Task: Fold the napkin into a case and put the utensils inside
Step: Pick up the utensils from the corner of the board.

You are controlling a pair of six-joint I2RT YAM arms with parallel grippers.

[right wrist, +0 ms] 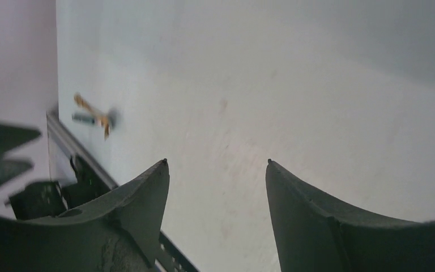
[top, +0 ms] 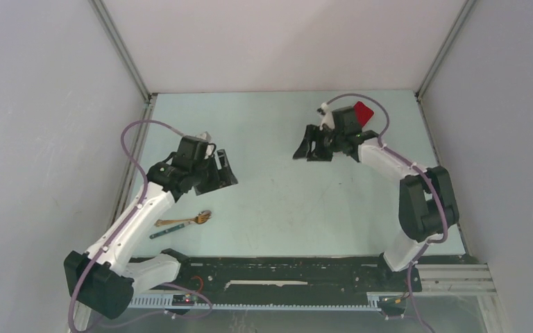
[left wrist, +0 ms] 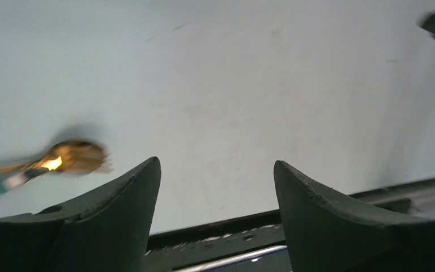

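Left gripper [left wrist: 215,164] and right gripper [right wrist: 215,163] hang spread and empty, likely between grasps: the red napkin [top: 364,112] (mostly hidden, perhaps bunched) sits behind the right gripper, while the wooden fork [top: 193,220] and teal stick [top: 164,234] wait near the left gripper.

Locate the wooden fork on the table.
Top view: the wooden fork lies near-left on the table, beside the teal utensil, below the left tool in the picture.

No writing, label, brand, number or sign can be read in any view, neither on the surface [top: 284,201] nor on the enclosure walls [top: 41,104].
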